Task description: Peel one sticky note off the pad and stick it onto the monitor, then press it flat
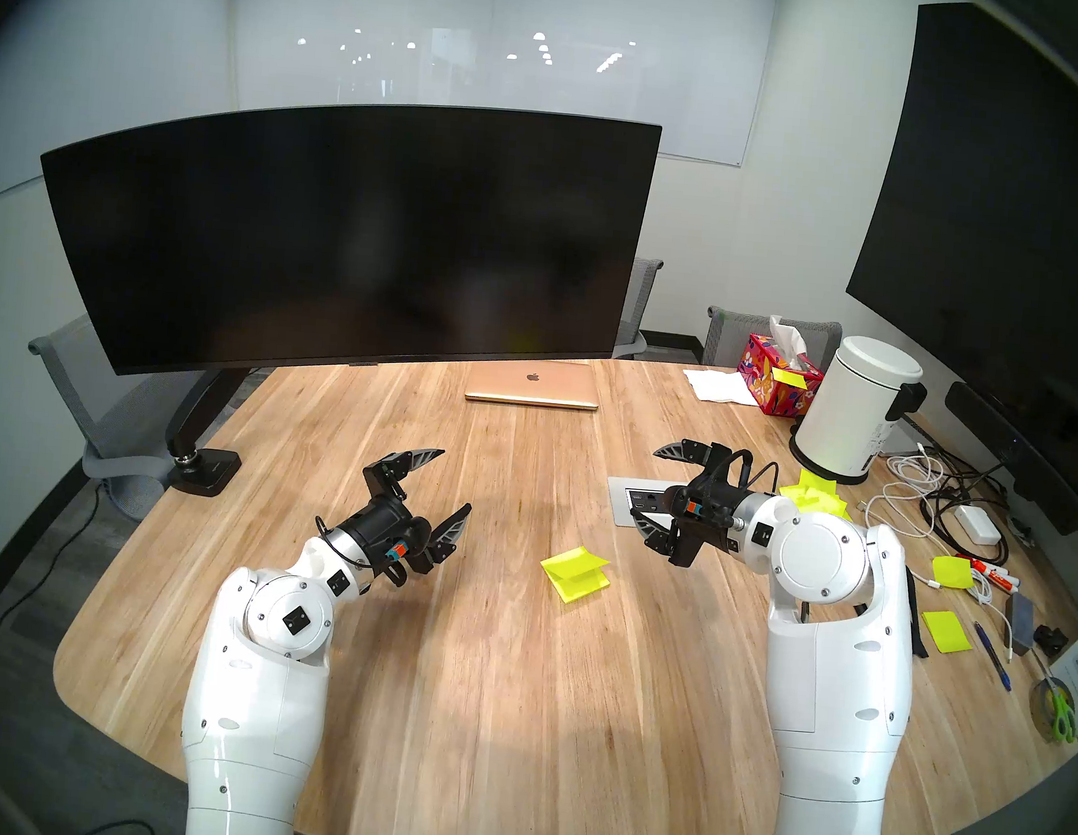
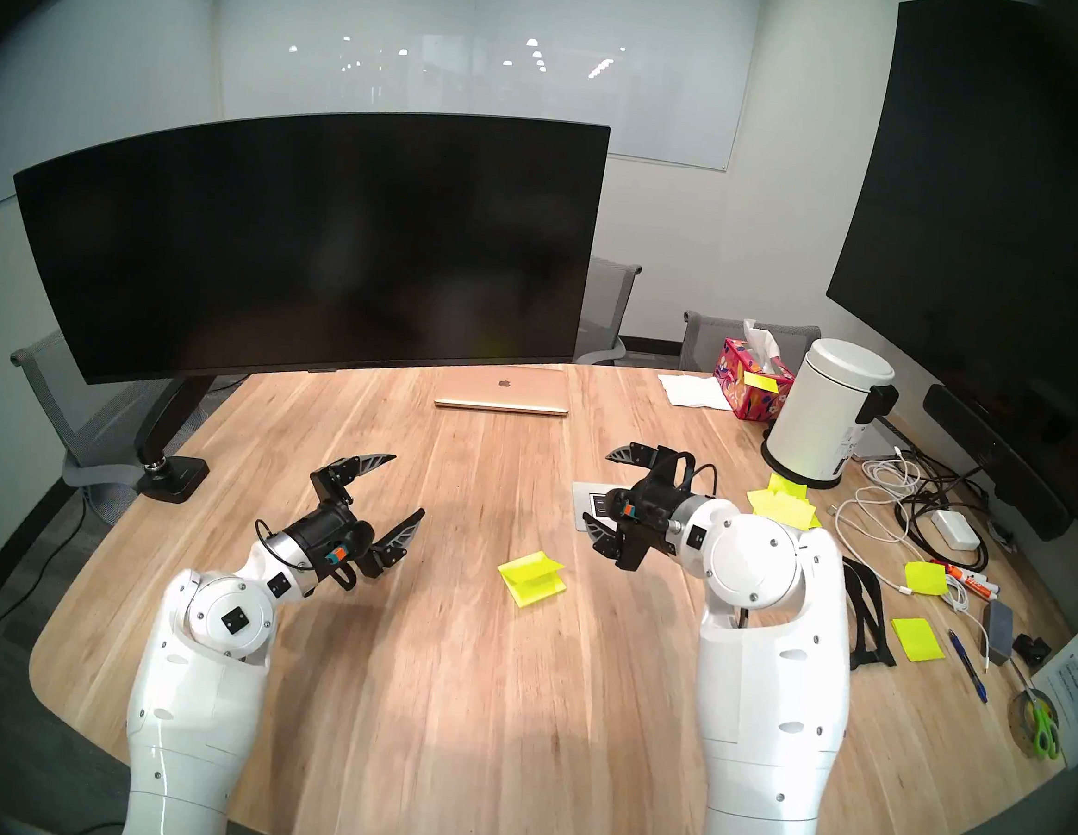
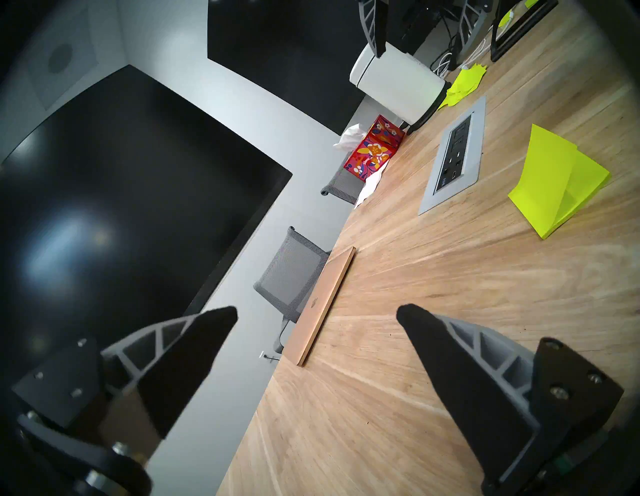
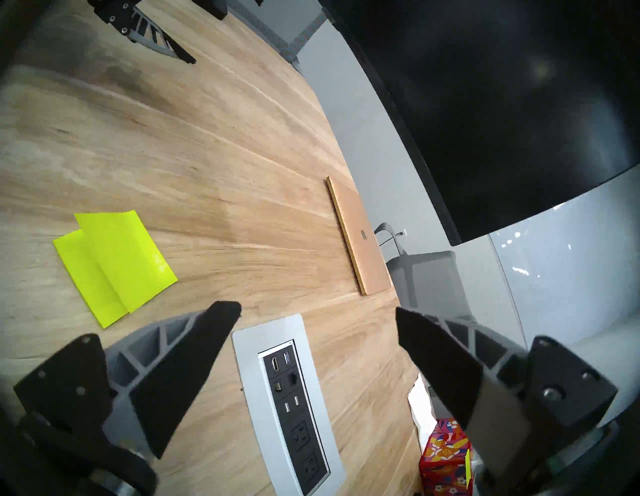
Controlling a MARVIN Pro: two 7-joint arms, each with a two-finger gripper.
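The pad [image 1: 575, 577] [image 2: 533, 579] lies on the wooden table between my two arms, a neon yellow-green stack. Its top sticky note [image 3: 547, 173] [image 4: 121, 256] stands lifted and folded back, joined to the stack along one edge. The wide curved black monitor [image 1: 344, 244] [image 2: 305, 247] stands on its arm at the far left, screen bare. My left gripper [image 1: 454, 481] [image 3: 317, 310] hovers open and empty left of the pad. My right gripper [image 1: 645, 483] [image 4: 317, 308] hovers open and empty above the table's socket panel, right of the pad.
A gold laptop [image 1: 533, 381] lies shut below the monitor. The socket panel [image 4: 287, 398] is set into the table. At the right are a white bin [image 1: 851, 419], a tissue box [image 1: 778, 374], a jumble of yellow sheets [image 1: 816, 496], cables [image 1: 929, 496] and a tall black screen [image 1: 1015, 219].
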